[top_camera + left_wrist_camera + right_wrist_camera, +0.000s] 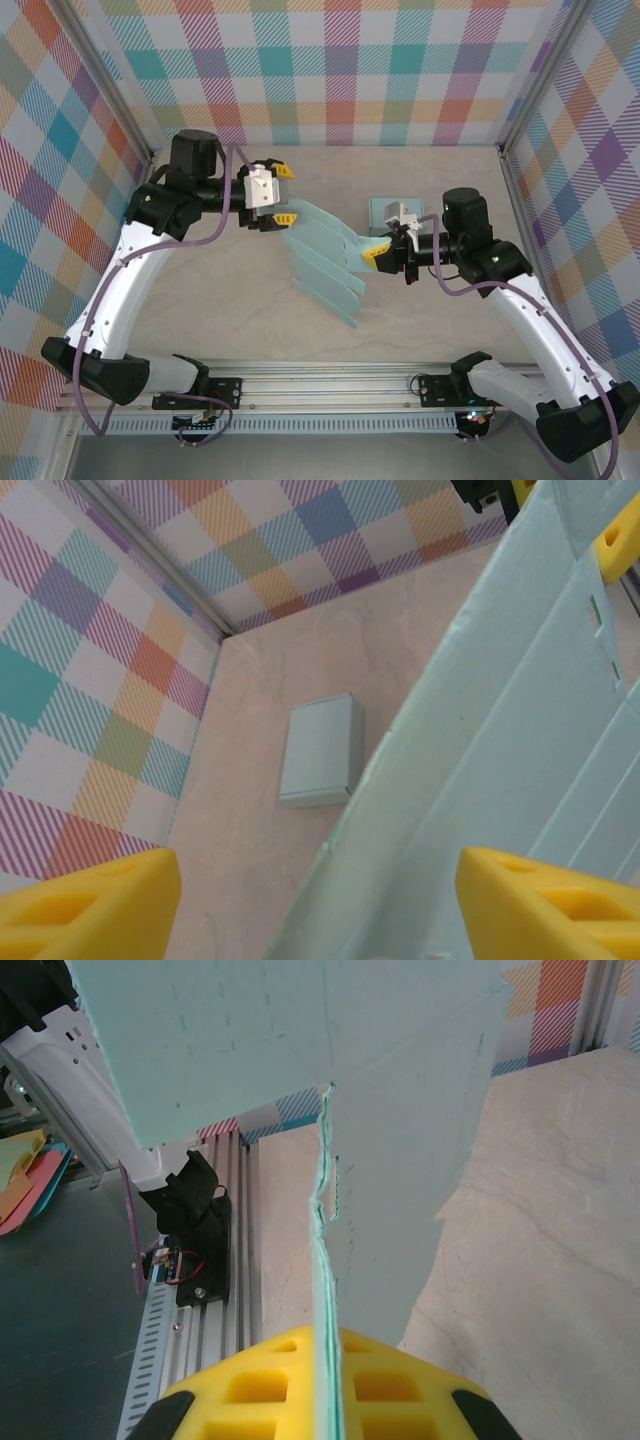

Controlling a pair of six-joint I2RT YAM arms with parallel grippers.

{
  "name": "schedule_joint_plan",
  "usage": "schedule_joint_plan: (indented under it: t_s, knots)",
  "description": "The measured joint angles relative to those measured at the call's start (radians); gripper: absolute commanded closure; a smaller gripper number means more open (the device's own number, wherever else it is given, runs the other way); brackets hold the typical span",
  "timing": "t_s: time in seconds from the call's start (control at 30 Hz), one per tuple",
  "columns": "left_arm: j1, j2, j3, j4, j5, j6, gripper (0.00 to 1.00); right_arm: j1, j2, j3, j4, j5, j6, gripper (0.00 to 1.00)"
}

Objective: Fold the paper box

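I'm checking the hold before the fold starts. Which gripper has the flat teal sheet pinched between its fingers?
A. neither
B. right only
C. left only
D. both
B: the right wrist view shows the sheet edge-on, squeezed in the shut right gripper, while the left gripper has its yellow fingers standing wide apart.

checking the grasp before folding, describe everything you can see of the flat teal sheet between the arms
The paper sheet is pale teal thin card, unfolded, with long parallel panels fanning toward the near side, creases and small slots. It sits tilted between the arms. The right gripper is shut on its right edge; the left gripper is open at its far left corner. Whether it touches the table is unclear.
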Motion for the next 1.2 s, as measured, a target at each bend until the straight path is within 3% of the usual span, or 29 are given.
schedule_joint_plan:
  t_s: [0.17, 0.23, 0.37, 0.5, 0.63, 0.7, 1.03, 1.2]
  knots:
    - [0.000, 0.032, 0.006, -0.016, -0.002, 0.014, 0.26, 0.001, 0.000, 0.007, -0.013, 0.000, 0.000, 1.00]
    - [0.000, 0.054, 0.022, -0.023, -0.005, 0.021, 0.19, 0.003, 0.000, 0.010, -0.013, 0.000, 0.000, 1.00]
    - [0.000, 0.079, 0.039, -0.023, -0.008, 0.020, 0.21, 0.005, 0.000, 0.011, -0.015, 0.000, 0.000, 1.00]
    - [0.000, 0.098, 0.056, -0.031, -0.009, 0.026, 0.33, 0.005, 0.000, 0.011, -0.016, 0.000, 0.000, 1.00]
    - [0.000, 0.100, 0.057, -0.053, -0.016, 0.037, 0.57, 0.005, 0.000, 0.011, -0.016, 0.003, 0.000, 1.00]
    - [0.000, 0.100, 0.057, -0.057, -0.022, 0.044, 0.59, 0.005, 0.000, 0.011, -0.016, 0.004, 0.000, 1.00]
    - [0.000, 0.091, 0.025, -0.059, -0.056, 0.042, 0.98, 0.005, 0.000, 0.007, -0.004, 0.004, 0.005, 1.00]
    - [0.000, 0.064, -0.019, -0.052, -0.100, 0.022, 1.00, 0.004, 0.000, -0.042, 0.045, 0.003, 0.039, 1.00]
